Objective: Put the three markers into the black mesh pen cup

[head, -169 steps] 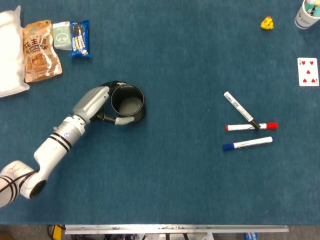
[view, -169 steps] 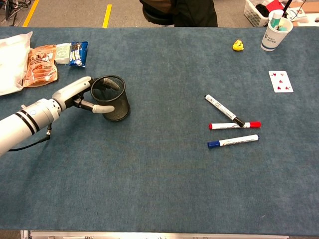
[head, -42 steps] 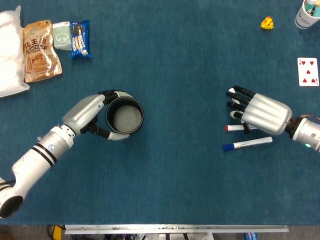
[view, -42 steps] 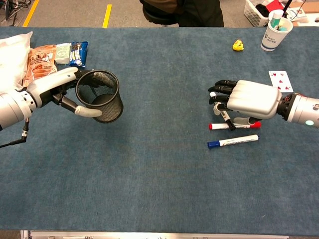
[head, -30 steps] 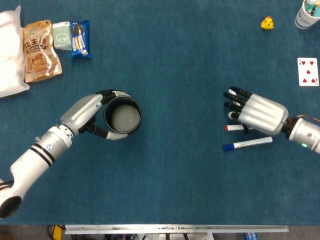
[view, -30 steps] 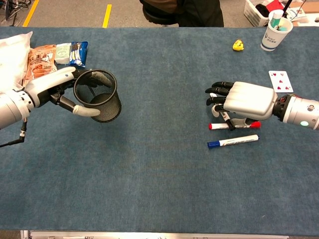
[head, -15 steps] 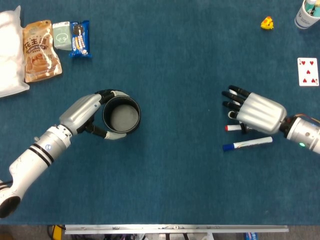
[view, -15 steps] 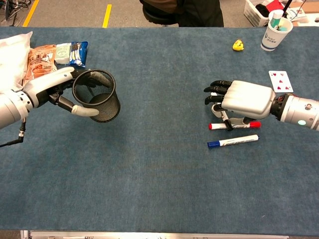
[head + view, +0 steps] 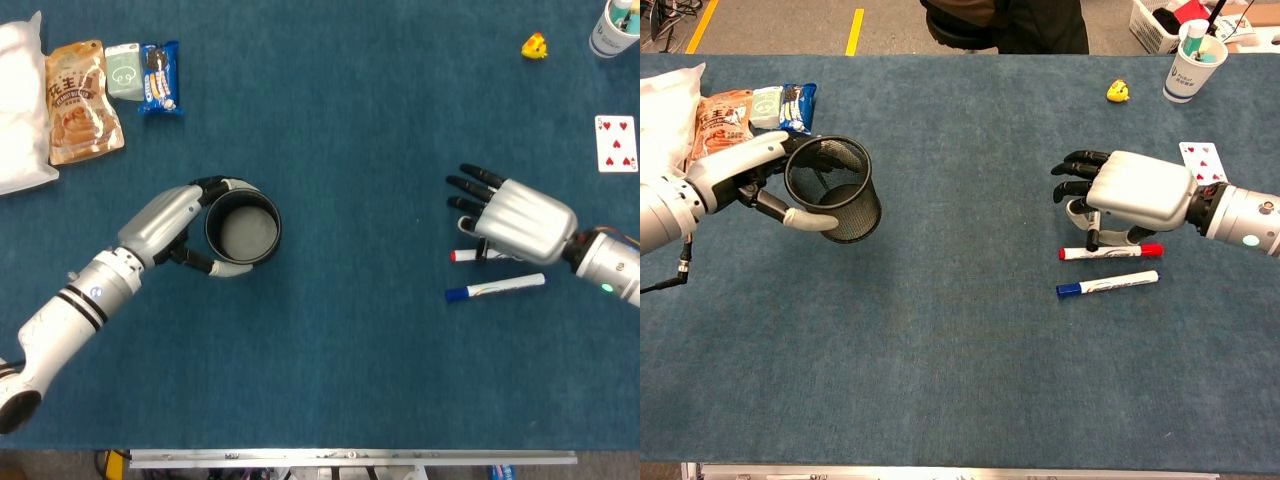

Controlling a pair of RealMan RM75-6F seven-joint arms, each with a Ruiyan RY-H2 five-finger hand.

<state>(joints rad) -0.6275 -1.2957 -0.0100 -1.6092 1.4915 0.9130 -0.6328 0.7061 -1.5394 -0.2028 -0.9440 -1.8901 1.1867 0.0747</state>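
- Now the table [image 9: 970, 330] shows the shift: the left hand [image 9: 170, 222], fingers wrapped round the cup [image 9: 835, 190], has carried it up off the cloth and holds it nearly upright, mouth up.
- The right hand [image 9: 1130, 195] has come down to the pile with the black marker [image 9: 1092, 237] pinched under its palm, other fingers spread.
- The red marker [image 9: 1112, 252] and blue marker [image 9: 1108, 285] lie where they were, well apart from the cup.
- First drop-off looks imminent; none is in yet.
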